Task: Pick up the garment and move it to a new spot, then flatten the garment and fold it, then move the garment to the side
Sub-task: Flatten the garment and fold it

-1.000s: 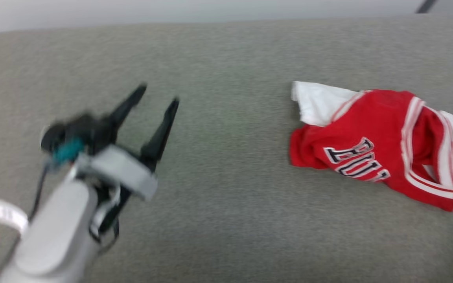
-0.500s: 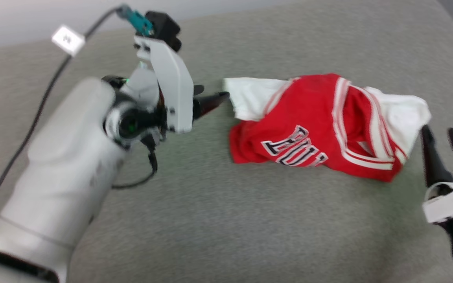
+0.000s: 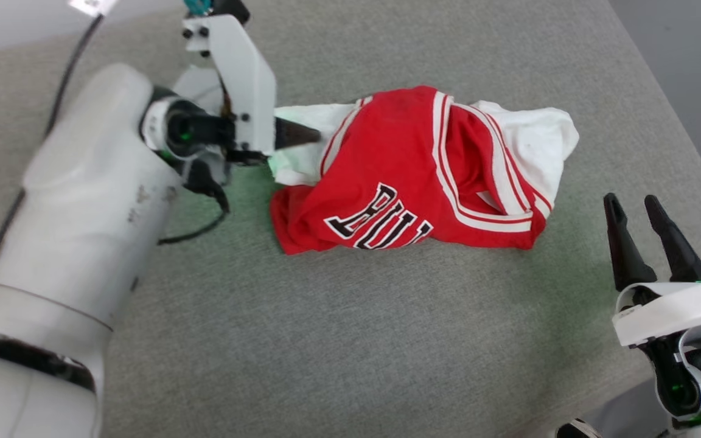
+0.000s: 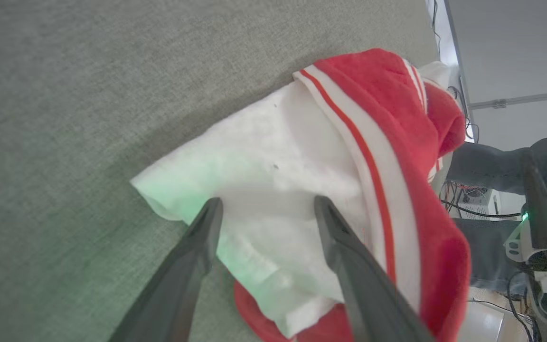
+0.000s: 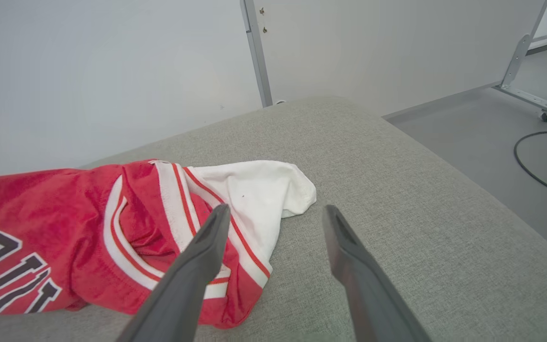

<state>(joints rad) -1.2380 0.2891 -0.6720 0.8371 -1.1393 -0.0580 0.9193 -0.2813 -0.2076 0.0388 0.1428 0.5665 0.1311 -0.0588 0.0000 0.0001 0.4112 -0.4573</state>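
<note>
You had the garment (image 3: 411, 170) lying in a crumpled heap on the grey cushion (image 3: 350, 340), its red body bunched and folded over itself, with the black lettering (image 3: 381, 220) facing up along the edge of the garment nearest the robot. One white sleeve (image 4: 264, 156) stuck out of the garment at the end toward the robot's left, and a second white sleeve (image 5: 259, 190) spilled out at the opposite end, past the red-and-white striped trim (image 3: 440, 146). Your left gripper (image 4: 268, 204) had its jaws spread wide and had hold of nothing. Its two dark fingers pointed into the left-hand end of the garment, one to either side of a patch of that first white sleeve and low over the cloth, though you could not tell from the pictures whether the tips were touching it. A green glow tinted the sleeve by the fingertips. Your right gripper (image 3: 630, 199) was likewise fully spread and empty, standing near the garment's right-hand end but apart from it, on the side closer to the robot, with its fingers pointing past the second white sleeve without touching it. Beyond the garment's far side the cushion ended at a pale wall (image 5: 112, 71), and off the garment's right-hand end, past the cushion's edge, a dark cable (image 5: 515, 154) lay looped on the grey floor (image 5: 468, 128)
</note>
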